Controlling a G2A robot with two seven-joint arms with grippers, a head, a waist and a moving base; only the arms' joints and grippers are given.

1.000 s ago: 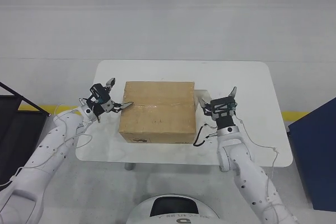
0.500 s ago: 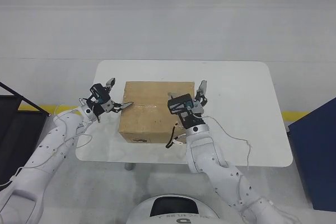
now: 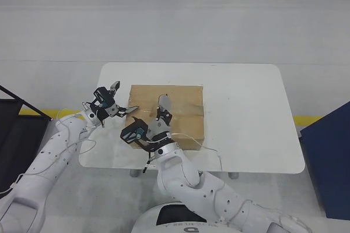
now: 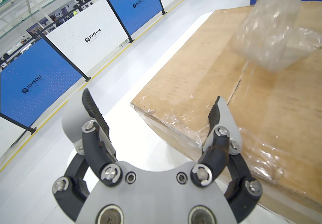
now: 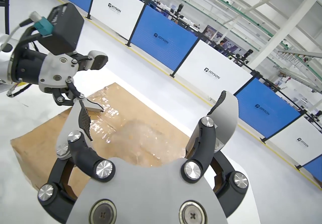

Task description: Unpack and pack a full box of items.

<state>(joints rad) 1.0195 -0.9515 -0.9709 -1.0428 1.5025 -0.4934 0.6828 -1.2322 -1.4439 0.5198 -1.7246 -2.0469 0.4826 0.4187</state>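
Closed brown cardboard box, crumpled clear plastic tape on its top, sits on left half of white rounded table. Left gripper at box's left edge, jaws apart. Right gripper over box top, jaws apart, empty.

CHANGE | right tool | swung from right of the box to over its top, toward the left tool

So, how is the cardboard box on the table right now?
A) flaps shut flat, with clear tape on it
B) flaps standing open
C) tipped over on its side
A: the box has its flaps flat and shut, with shiny clear tape over its edge.
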